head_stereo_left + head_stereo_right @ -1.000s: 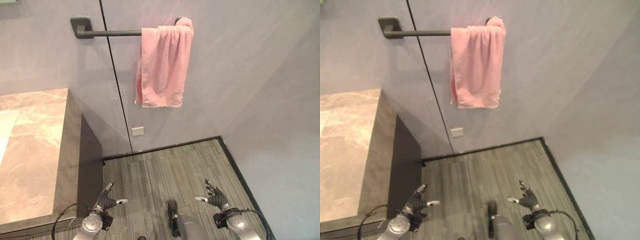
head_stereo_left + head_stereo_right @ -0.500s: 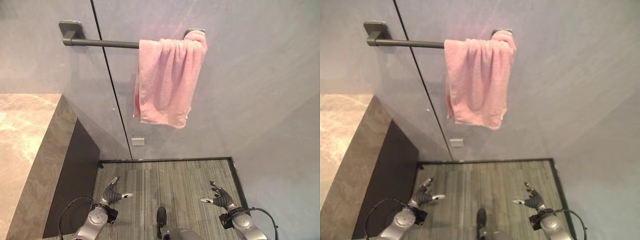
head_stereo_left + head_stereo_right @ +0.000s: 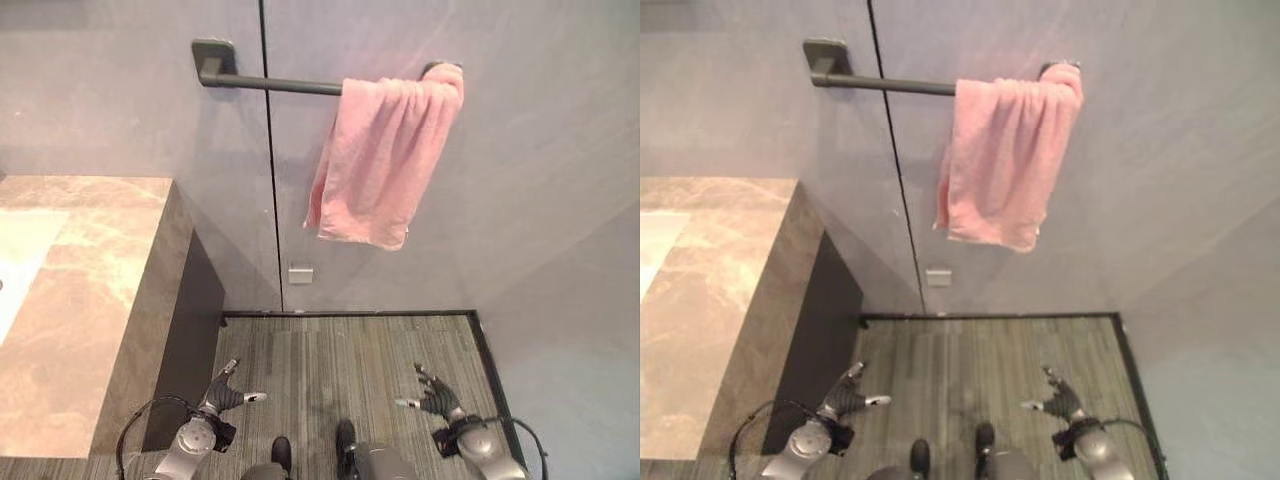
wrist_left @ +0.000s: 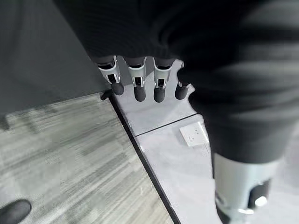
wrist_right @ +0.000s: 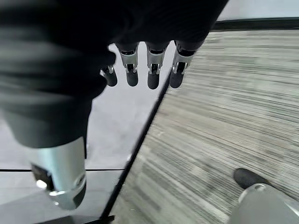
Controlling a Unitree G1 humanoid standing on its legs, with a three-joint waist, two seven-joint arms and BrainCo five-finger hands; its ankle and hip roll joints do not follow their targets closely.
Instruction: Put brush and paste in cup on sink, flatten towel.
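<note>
A pink towel (image 3: pixel 385 165) hangs bunched at the right end of a dark wall rail (image 3: pixel 270 83), high on the grey wall. My left hand (image 3: pixel 221 396) is low at the lower left, open with relaxed fingers (image 4: pixel 136 84) and holding nothing. My right hand (image 3: pixel 436 396) is low at the lower right, also open and empty, its fingers (image 5: pixel 152 70) spread over the floor. Both hands are far below the towel.
A marble counter (image 3: pixel 75 300) with a dark side panel stands at the left. A small white wall plate (image 3: pixel 300 273) sits low on the wall. Grey striped flooring (image 3: pixel 350 360) stretches between the counter and the right wall.
The whole picture has shifted right, so the camera has turned left and more of the counter shows. Both hands hang open as before.
</note>
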